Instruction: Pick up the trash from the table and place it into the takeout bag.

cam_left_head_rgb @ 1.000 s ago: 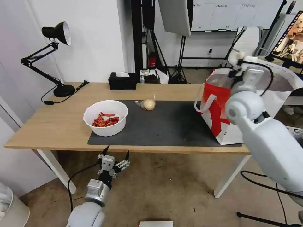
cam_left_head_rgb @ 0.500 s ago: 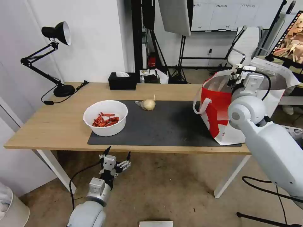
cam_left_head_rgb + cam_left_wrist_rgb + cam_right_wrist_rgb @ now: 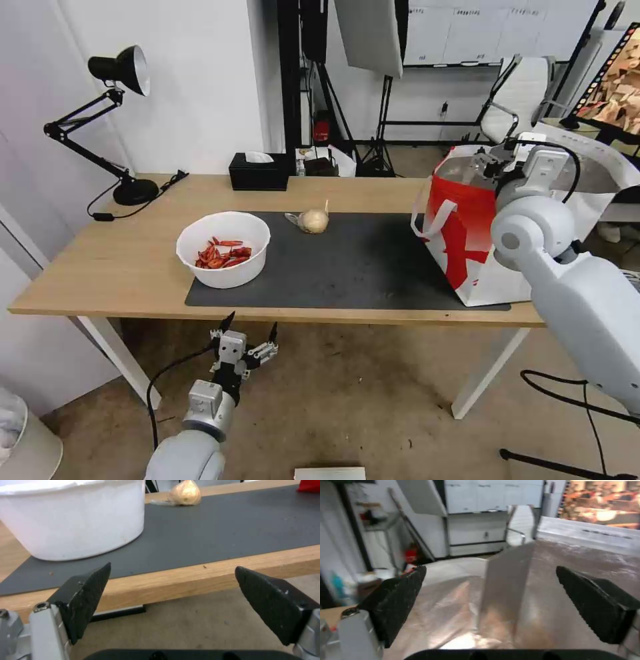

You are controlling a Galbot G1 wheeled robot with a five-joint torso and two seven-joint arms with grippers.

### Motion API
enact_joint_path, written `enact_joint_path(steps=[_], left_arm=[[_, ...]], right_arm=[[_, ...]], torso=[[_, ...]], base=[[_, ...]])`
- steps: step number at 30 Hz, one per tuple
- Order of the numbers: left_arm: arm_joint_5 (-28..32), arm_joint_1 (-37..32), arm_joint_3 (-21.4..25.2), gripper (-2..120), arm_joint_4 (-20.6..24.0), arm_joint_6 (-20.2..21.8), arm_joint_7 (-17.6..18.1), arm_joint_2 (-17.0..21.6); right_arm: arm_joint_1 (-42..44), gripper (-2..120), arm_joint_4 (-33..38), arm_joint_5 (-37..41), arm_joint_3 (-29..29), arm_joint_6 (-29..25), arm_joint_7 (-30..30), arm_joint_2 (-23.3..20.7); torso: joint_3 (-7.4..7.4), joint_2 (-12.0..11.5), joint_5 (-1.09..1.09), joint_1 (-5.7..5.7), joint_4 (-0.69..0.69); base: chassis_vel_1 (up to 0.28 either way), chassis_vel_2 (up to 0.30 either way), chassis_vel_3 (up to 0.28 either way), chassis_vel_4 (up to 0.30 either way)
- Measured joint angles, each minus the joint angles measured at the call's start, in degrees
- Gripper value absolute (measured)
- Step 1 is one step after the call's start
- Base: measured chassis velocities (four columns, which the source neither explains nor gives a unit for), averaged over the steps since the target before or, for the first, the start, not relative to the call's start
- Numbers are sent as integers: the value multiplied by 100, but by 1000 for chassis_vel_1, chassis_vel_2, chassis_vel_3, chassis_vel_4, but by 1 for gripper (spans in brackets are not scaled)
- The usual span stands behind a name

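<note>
On the left of the light-wood tabletop [image 3: 120,267] a round white bowl [image 3: 224,257] of red scraps sits on the matte dark grey mat [image 3: 360,267]. Below the front edge the left pincer [image 3: 249,328] hangs with its ridged black fingers [image 3: 87,590] spread apart, empty. At the mat's back edge lies a small beige bagged lump [image 3: 313,221]. At the right end stands the red-and-white takeout bag [image 3: 467,233]; the right pincer [image 3: 491,162] hovers over its mouth, fingers apart, and its wrist view reveals the crinkled silver foil lining [image 3: 506,600].
</note>
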State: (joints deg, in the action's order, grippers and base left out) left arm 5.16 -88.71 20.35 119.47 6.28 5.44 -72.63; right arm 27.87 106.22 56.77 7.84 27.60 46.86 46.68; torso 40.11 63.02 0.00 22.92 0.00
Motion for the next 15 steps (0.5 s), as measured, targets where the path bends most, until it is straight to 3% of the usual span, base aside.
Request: enact_joint_path(steps=[3, 6, 8, 10, 14, 15], left_arm=[[0, -2, 5, 100, 22, 5, 0, 0], [34, 29, 29, 100, 58, 0, 1, 0], [44, 39, 33, 100, 61, -11, 1, 0], [64, 82, 35, 100, 46, -105, 3, -43], [70, 106, 32, 100, -29, -252, 19, -96], [70, 110, 29, 100, -79, -318, 21, -117]], right_arm=[[139, 100, 163, 127, 66, -277, -354, -55], [726, 100, 615, 272, 337, -845, -1255, -182], [889, 100, 690, 256, 415, -956, -1467, -204], [1649, 100, 1051, 39, 776, -1371, -2304, -232], [2525, 100, 1470, -188, 1310, -1716, -3001, -141], [3392, 100, 1805, -466, 1710, -1984, -3440, 48]], torso=[[0, 0, 0, 0, 0], [0, 0, -2, 0, 2], [0, 0, -1, 0, 1], [0, 0, 3, 0, -1], [-1, 0, -2, 0, -1], [-1, 0, 0, -1, -1]], base=[[0, 0, 0, 0], [0, 0, 0, 0], [0, 0, 0, 0], [0, 0, 0, 0], [0, 0, 0, 0], [0, 0, 0, 0]])
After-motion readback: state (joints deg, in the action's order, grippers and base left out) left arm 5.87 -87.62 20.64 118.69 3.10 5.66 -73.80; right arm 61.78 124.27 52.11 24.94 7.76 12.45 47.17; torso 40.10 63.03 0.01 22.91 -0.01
